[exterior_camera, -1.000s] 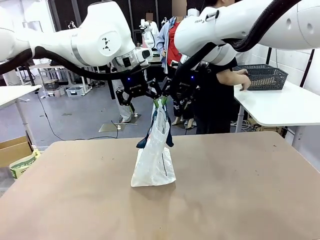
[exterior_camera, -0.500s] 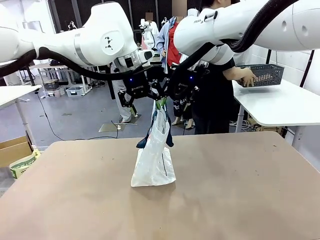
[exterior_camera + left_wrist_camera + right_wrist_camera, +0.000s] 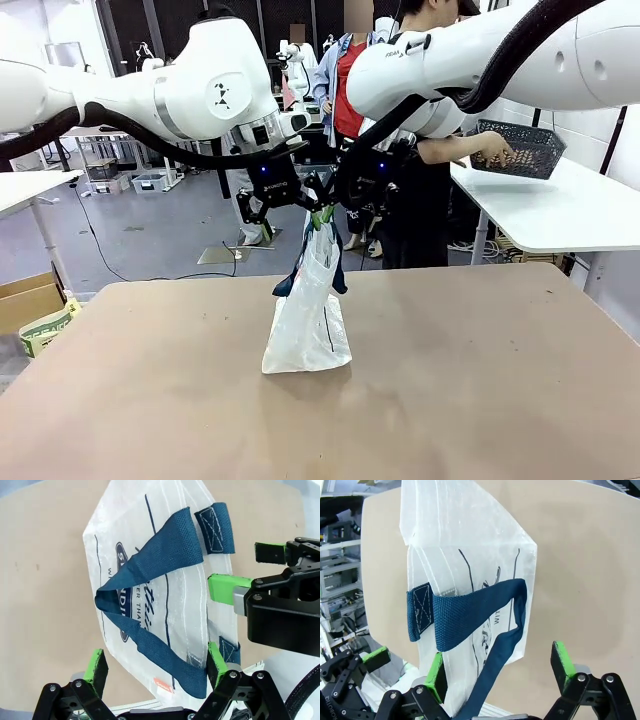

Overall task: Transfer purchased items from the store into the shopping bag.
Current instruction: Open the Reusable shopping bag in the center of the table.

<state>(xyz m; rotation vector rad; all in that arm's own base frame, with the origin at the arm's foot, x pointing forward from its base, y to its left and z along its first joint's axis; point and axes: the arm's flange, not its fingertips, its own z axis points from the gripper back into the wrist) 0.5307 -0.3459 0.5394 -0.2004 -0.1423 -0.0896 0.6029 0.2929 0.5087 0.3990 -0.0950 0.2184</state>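
**Bag parked mid-table, both pincers wide open at its top**

So the crinkly, translucent whitish plastic shopping bag (image 3: 308,335) stands upright on the brown tabletop (image 3: 480,400). It sits about mid-width and closer to the far edge, with bare surface on every side. The left gripper (image 3: 285,210) and right gripper (image 3: 345,210) hang at the bag's top edge, 1 from each side, close together. Both are released, jaws spread wide and clamped on nothing.

In the left wrist view the bag's upper edge runs right beside 1 green pad (image 3: 216,662); can't tell if they touch. A navy handle (image 3: 150,575) flops loose down the bag's side. Can't see what's inside the bag.

Far right, a person's hand (image 3: 492,150) has hold of a dark grey lattice basket (image 3: 525,150) at a white table (image 3: 570,215). Its contents are too small to make out.
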